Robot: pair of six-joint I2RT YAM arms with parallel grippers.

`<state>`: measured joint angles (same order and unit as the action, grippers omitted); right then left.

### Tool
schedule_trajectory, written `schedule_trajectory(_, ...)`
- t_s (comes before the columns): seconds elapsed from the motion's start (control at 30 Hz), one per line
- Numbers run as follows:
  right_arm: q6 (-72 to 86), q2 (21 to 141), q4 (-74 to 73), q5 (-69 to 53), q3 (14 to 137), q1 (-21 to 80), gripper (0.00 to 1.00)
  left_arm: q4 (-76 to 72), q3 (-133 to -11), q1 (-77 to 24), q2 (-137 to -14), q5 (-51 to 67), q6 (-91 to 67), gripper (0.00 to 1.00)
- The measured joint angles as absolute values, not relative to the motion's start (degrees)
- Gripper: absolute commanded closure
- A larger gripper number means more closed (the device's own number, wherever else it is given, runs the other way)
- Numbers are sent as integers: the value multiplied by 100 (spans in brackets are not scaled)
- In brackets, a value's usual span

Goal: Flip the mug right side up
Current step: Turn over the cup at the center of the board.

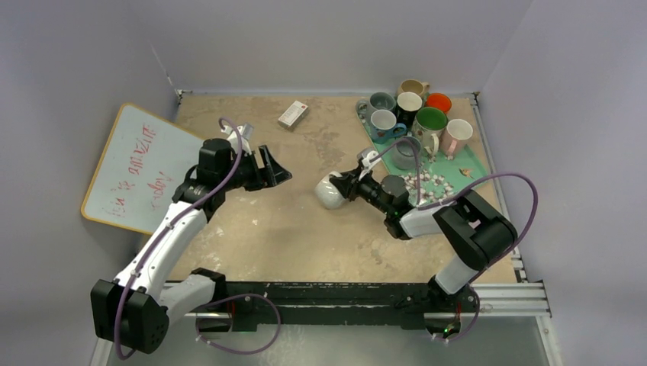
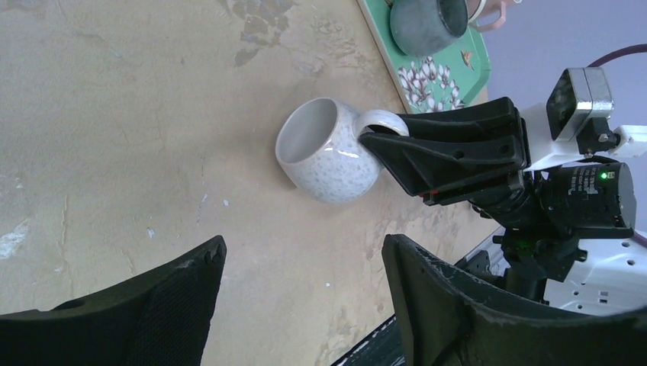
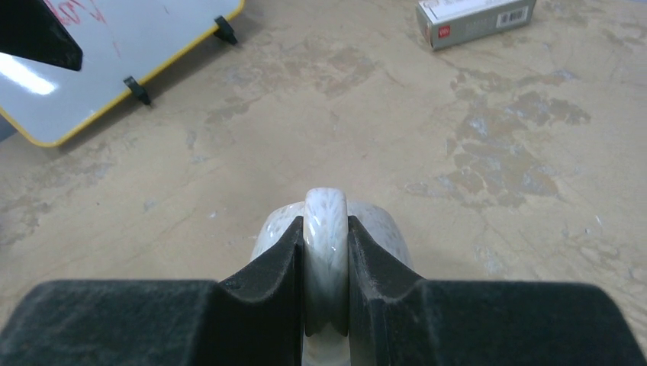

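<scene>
A white speckled mug [image 1: 331, 192] is held on its side above the table, its mouth turned toward the left arm. In the left wrist view the mug [image 2: 324, 155] shows its open mouth and its handle on the right. My right gripper [image 1: 349, 183] is shut on the mug's handle [image 3: 326, 229], one finger on each side of the loop. It also shows in the left wrist view [image 2: 381, 141]. My left gripper [image 1: 278, 174] is open and empty, some way left of the mug, its jaws wide apart over bare table [image 2: 301, 263].
A green tray [image 1: 450, 164] with several upright mugs stands at the back right. A small box [image 1: 293, 113] lies at the back middle. A whiteboard [image 1: 137, 168] leans at the left wall.
</scene>
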<state>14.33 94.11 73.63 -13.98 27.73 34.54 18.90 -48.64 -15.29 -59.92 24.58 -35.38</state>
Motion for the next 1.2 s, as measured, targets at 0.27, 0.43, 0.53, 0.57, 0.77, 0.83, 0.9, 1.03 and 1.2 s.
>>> schedule_trajectory(0.27, 1140, 8709, 6512, -873, 2364, 3570, 90, 1949, -4875, -1529, -6075, 2464, -3533, 28)
schedule_trajectory(0.43, 1133, 8344, 6233, -744, 2147, 3575, 100, 1984, -4936, -1529, -6180, 2541, -3531, 30)
schedule_trajectory(0.53, 1133, 8082, 6329, -722, 1859, 3590, 100, 1988, -4941, -1529, -6248, 2633, -3535, 32)
schedule_trajectory(0.57, 1135, 8031, 6346, -749, 1811, 3592, 100, 1986, -4945, -1529, -6283, 2696, -3542, 33)
schedule_trajectory(0.77, 1146, 7502, 6346, -1166, 1763, 3612, 100, 1922, -5052, -1529, -6624, 3385, -4014, 40)
schedule_trajectory(0.83, 1146, 7153, 6405, -1313, 1763, 3614, 100, 1774, -5043, -1529, -6639, 3653, -4381, 41)
schedule_trajectory(0.9, 1151, 6823, 6497, -1446, 1765, 3634, 100, 1494, -5006, -1529, -6639, 3892, -4722, 41)
schedule_trajectory(1.03, 1216, 6431, 6783, -1662, 1778, 3638, 100, 867, -4831, -1529, -6759, 4259, -5352, 40)
schedule_trajectory(1.2, 1319, 6267, 6925, -1857, 1815, 3671, 100, -115, -4368, -1529, -7181, 4578, -6219, 41)
